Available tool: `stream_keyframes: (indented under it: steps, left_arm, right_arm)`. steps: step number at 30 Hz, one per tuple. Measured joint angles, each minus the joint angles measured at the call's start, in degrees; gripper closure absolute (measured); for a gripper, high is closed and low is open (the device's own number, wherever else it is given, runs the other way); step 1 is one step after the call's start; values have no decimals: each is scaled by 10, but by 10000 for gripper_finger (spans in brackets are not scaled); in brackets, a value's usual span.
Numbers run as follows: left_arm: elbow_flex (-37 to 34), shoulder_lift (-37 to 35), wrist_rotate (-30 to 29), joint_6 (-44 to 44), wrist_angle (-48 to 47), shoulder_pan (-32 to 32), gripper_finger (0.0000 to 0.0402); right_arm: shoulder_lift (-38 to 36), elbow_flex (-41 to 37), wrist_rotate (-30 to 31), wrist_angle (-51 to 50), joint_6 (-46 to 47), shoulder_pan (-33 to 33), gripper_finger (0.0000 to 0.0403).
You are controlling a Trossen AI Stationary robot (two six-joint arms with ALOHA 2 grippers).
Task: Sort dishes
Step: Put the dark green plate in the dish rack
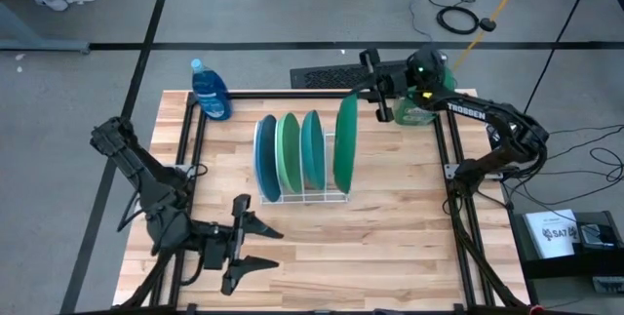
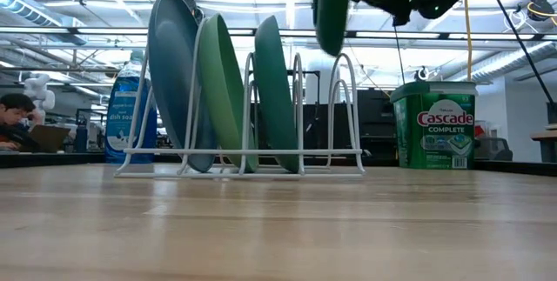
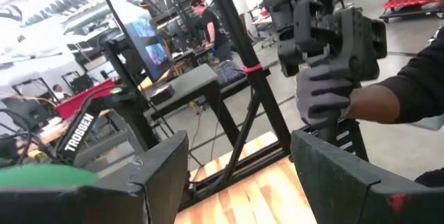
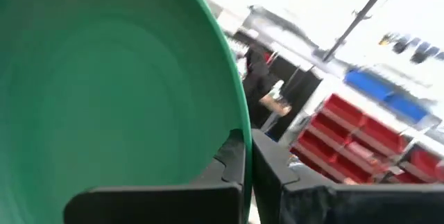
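White wire rack point(image 1: 302, 196) with blue point(image 1: 266, 157), light green point(image 1: 289, 151), teal plates point(image 1: 312, 147); dark green plate point(image 1: 345, 142) clamped in right fingers point(image 1: 370, 89); left fingers point(image 1: 261, 245) wide.

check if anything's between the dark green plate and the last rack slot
Nothing visible. The right tool holds the dark green plate on edge above the rack, right of the teal plate, and the end slot below looks free.
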Motion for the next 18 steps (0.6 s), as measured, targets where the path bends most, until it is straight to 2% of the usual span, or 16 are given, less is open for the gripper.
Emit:
stream_keyframes:
  steps: [7,18]
  left_arm:
    - [0,0,22,-17,-13,17,149]
    - [0,0,24,-18,-16,17,149]
  right_arm:
    - [47,0,-5,-5,-2,-3,402]
    - [120,0,-22,-6,27,-3,394]
